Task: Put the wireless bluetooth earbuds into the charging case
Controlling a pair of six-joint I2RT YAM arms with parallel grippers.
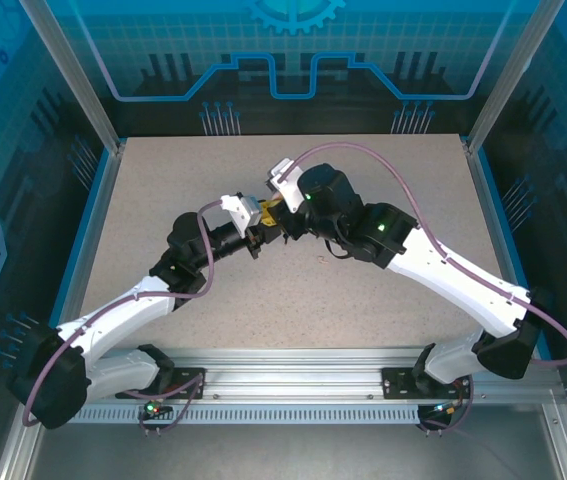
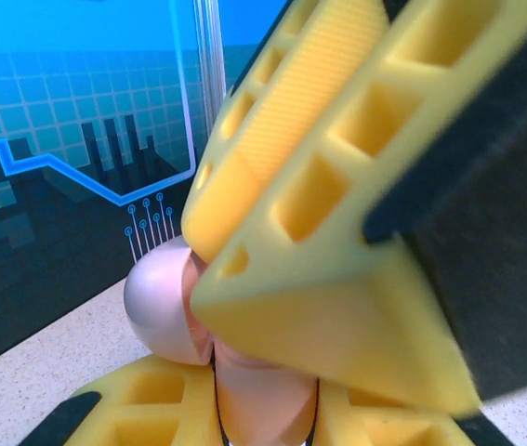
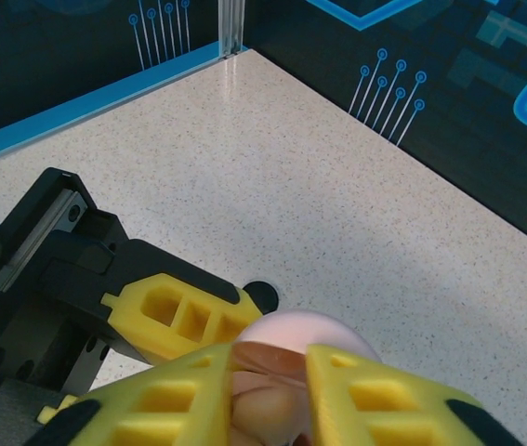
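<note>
Speckled beige table (image 1: 153,190) is enclosed by blue panels (image 1: 163,45) printed with circuit patterns, and both arms are brought together over its middle. A pale pink charging case (image 3: 305,336) is held clear of the surface between the two grippers. The left gripper (image 2: 263,413) is closed on the case, whose lower part is pinched between its yellow fingers (image 2: 124,409), and a rounded pink dome is seen just beside them. The right gripper (image 3: 272,395) is opening around the case from the opposite side, with its yellow fingers (image 3: 365,400) at both flanks. One left finger is seen just beside the case in the right wrist view. What lies inside the case is hidden by the fingers.
</note>
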